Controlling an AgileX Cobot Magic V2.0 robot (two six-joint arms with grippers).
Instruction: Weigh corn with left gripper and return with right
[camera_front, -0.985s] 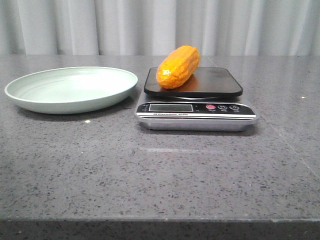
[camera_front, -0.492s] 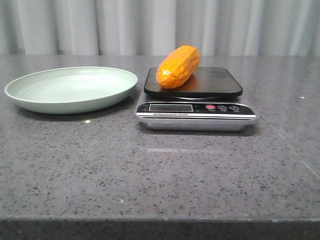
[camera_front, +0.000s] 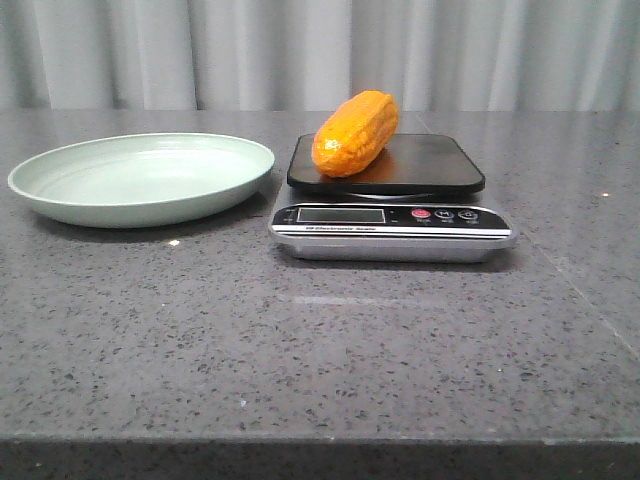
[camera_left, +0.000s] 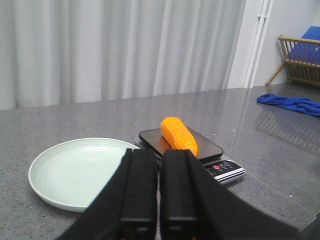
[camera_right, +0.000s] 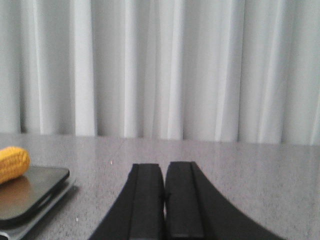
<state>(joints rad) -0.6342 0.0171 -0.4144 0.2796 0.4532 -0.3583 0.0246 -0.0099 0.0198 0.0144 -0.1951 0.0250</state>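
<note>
Front view shows bare speckled grey stone worktop (camera_front: 330, 370) along the near edge, with neither arm over it. Farther back, right of centre, sits a silver digital kitchen scale (camera_front: 392, 230) with a black glass platform, and the stubby orange-yellow corn cob (camera_front: 356, 133) lies on that platform's left part, angled toward the far edge. Just beside the scale, toward the left edge, rests a pale green shallow round plate (camera_front: 60, 190). Wrist views show the matte black left gripper (camera_left: 159, 185) and right gripper (camera_right: 165, 200) both closed, holding nothing.
</note>
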